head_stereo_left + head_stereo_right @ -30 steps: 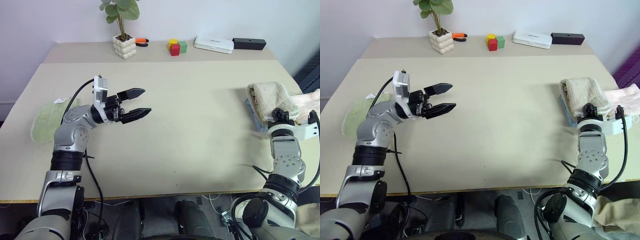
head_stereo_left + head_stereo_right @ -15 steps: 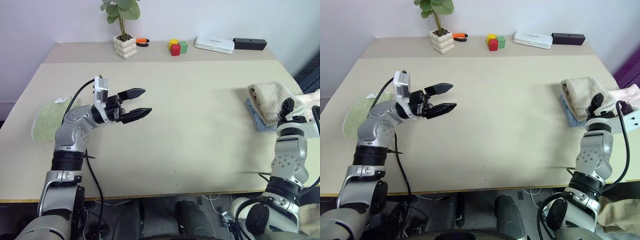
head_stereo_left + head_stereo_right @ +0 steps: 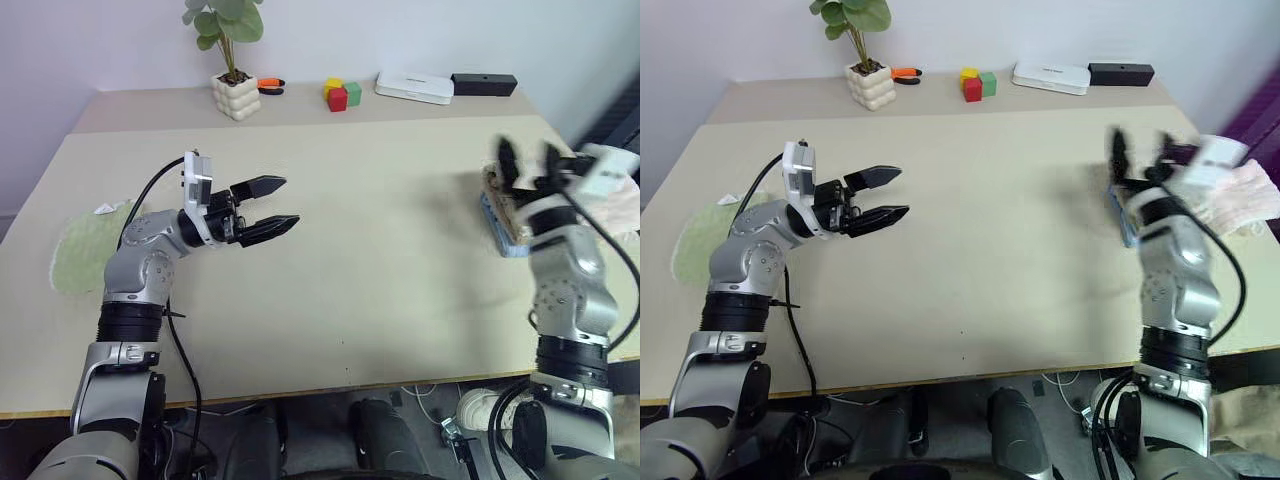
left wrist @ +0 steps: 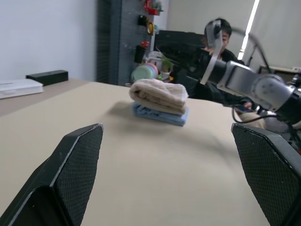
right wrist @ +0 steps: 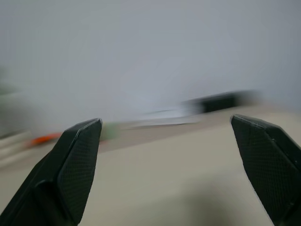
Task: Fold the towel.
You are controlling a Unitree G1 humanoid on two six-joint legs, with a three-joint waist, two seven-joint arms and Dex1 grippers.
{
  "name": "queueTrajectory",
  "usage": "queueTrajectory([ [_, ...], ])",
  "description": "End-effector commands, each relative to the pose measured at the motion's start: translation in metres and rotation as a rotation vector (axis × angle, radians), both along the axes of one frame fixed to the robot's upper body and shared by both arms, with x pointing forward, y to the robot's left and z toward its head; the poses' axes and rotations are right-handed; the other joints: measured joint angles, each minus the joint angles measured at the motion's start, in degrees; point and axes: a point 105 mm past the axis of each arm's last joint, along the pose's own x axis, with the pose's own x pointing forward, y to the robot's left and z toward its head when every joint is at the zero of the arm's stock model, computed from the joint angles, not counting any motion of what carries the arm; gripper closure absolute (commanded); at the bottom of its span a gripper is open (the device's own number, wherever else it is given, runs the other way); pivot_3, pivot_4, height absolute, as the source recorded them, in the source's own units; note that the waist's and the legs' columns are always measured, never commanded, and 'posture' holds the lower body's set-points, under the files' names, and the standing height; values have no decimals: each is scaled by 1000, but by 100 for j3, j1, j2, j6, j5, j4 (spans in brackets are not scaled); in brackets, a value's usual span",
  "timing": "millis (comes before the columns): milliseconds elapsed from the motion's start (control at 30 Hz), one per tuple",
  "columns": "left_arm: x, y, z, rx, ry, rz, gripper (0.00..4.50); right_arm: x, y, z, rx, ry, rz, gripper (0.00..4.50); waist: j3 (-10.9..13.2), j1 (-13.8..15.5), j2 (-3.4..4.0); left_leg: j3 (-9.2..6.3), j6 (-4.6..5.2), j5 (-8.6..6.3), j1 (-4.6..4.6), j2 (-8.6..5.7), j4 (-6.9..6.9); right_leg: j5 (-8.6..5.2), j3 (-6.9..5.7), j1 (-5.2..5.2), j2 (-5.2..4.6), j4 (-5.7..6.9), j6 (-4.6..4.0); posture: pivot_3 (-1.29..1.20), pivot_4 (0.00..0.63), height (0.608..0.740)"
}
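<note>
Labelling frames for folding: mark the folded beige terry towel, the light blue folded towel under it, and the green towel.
folded beige terry towel (image 4: 159, 94): left wrist view, top fold
light blue folded towel (image 4: 162, 116): left wrist view, front edge
green towel (image 3: 82, 258): left eye view, middle

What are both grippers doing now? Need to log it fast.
Left gripper: open, empty.
Right gripper: open, empty, raised by the folded towel.
</note>
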Motion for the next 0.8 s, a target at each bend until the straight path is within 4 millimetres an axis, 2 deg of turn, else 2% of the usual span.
queueTrajectory([
  [33, -1, 24, 2, 37, -40, 76, 0, -19, 23, -7, -149, 5, 215, 60, 1, 90, 0, 1, 0, 0, -1, -1, 1, -2, 0, 1, -1, -2, 0, 0, 150, 735],
  [100, -5, 39, 0, 60, -38, 112, 0, -39, 53, -24, -277, 54, 458, 60, 2, 122, -1, 12, 0, 0, -4, -7, 5, -2, 5, -1, -10, -4, 0, 0, 150, 735],
  [167, -7, 40, -2, 76, -40, 125, 0, -47, 56, -33, -357, 78, 538, 60, 3, 128, -3, 17, 0, 0, -4, -7, 10, -2, 7, -1, -15, -4, 0, 0, 150, 735],
  [333, -30, 55, -19, 141, 0, 132, 0, -61, 63, -32, -377, 104, 749, 60, 2, 107, -3, 14, -1, 0, 4, -8, 18, -1, 7, 9, -16, 1, -3, 0, 150, 735],
  [433, -34, 53, -22, 145, -1, 150, 0, -63, 57, -34, -418, 125, 776, 60, 2, 139, -4, 11, 0, 0, 6, -5, 10, -2, 4, 4, -13, 3, -4, 0, 150, 735],
  [633, -38, 49, -32, 125, 38, 144, 0, -53, 70, -30, -391, 116, 749, 60, 2, 128, -5, 11, -1, 0, 5, -6, 15, -2, 3, 5, -15, 5, -4, 0, 150, 735],
  [800, -37, 40, -34, 101, 29, 152, 0, -59, 68, -37, -395, 144, 735, 60, 2, 153, -5, 11, -1, 0, 2, -9, 15, -2, 2, 4, -16, 4, -4, 0, 150, 735],
])
